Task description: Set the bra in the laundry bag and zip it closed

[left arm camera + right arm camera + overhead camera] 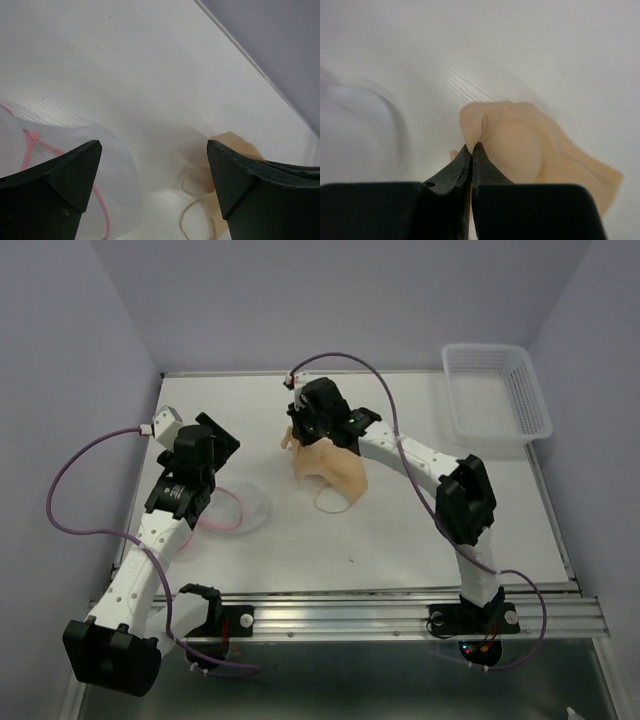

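The white desk [400, 540] fills the top view, with both arm bases bolted along its 6 o'clock edge. The left arm [150, 540] rises from the 7 o'clock corner and reaches toward 1 o'clock. The right arm [440, 475] rises from about 5 o'clock, bends at its elbow, and stretches toward 10 o'clock to the middle of the desk.

A white lattice basket [535, 400] sits in the 2 o'clock corner, well apart from everything else.

The bra [335, 470] is near the desk's centre, a beige padded mound whose 12 o'clock edge goes up into the right arm's fingers. A thin strap [330, 502] loops out on the desk at its 6 o'clock side.

The laundry bag [240, 508] lies flat at about 8 o'clock from the bra, near it but not touching. In the left wrist view its pink zipper [100, 200] runs along the translucent mesh.

The left hand [154, 145] stands wide with nothing between its fingers; it hovers over the 10 o'clock side of the bag, and past its right finger the bra shows at 4 o'clock.

The right hand [472, 147] is pressed narrow — its two tips meet on a small fold at the bra's edge, and the padded cup bulges away toward 2 o'clock.
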You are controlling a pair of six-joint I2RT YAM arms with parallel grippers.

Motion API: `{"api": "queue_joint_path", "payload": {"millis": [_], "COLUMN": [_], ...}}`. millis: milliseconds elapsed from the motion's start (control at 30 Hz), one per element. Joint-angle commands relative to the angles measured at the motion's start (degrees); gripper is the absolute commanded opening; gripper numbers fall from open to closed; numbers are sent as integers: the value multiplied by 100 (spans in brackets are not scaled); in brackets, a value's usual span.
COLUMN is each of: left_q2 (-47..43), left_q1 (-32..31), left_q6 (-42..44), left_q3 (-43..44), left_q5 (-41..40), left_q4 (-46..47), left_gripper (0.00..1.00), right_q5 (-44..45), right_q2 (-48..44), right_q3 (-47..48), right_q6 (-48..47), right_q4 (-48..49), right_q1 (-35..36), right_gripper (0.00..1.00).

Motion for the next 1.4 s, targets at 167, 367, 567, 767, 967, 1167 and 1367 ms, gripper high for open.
{"api": "queue_joint_path", "payload": {"millis": [167,367,567,767,967,1167,1367], "left_q2": [-189,-215,-189,-58,425,1461,2130], "left_q1": [57,58,58,58,-83,-680,-1032], "left_q6": [161,187,178,292,451,451,337], "left_q3": [-66,-101,-83,-162,-128,65,5], "left_q5": [-27,0,78,762,1704,2285,2847], "left_q4": [265,265,229,659,1284,1539,1626], "left_gripper": [99,99,99,99,99,99,99], "right_q5": [-1303,-1513,-2199,-2051,-1945,-2051,-1910], "right_q2": [-2293,-2776,-2847,-3049,-3304,-3506,-3717], "right_q3": [-1390,-2811,-4658,-5337,-5583,-5689,-5918], "right_q6": [1439,2362,3032,2479,2065,1793,1731], "right_q4": [2356,2963,3605,3649,3562,3562,3570], "right_q1": [-219,-1139,-2370,-2839,-2839,-2839,-2839], "right_gripper": [1,1,1,1,1,1,1]}}
